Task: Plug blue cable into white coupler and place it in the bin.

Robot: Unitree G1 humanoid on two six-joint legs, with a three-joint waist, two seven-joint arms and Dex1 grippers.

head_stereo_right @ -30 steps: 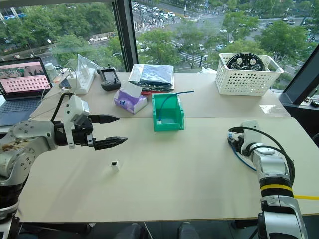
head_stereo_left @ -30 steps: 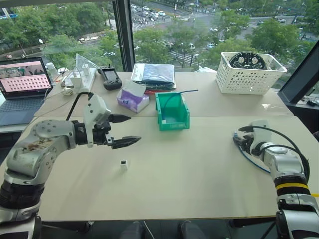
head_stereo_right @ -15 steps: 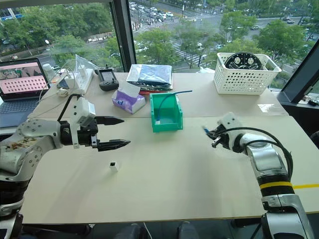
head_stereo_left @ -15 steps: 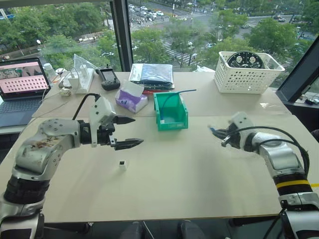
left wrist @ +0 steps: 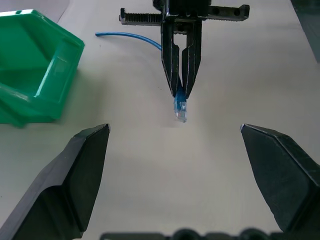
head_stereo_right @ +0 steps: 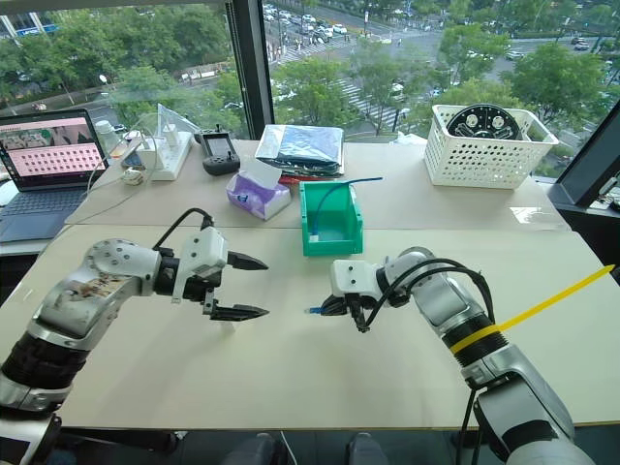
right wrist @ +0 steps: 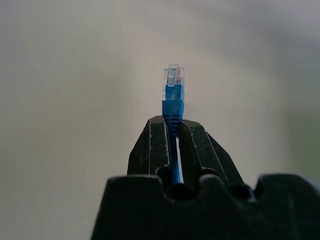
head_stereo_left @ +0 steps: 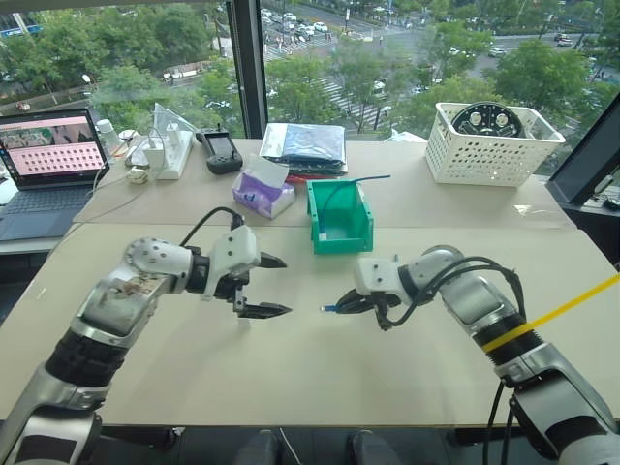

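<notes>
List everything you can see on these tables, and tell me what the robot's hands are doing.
Blue cable: one, clear plug sticking out past the right gripper.
Bin: one, green, table middle, a cable end over its rim.
Basket: one, white lattice, far right, round black part inside.
Tissue pack: one, purple, left of the bin.
Dark bag: one, behind the bin.
Controller: one, black, far table.
Laptop: one, open, far left.
Left gripper: black, open, above the table.
Right gripper: black, shut on the blue cable, pointing at the left gripper.
</notes>
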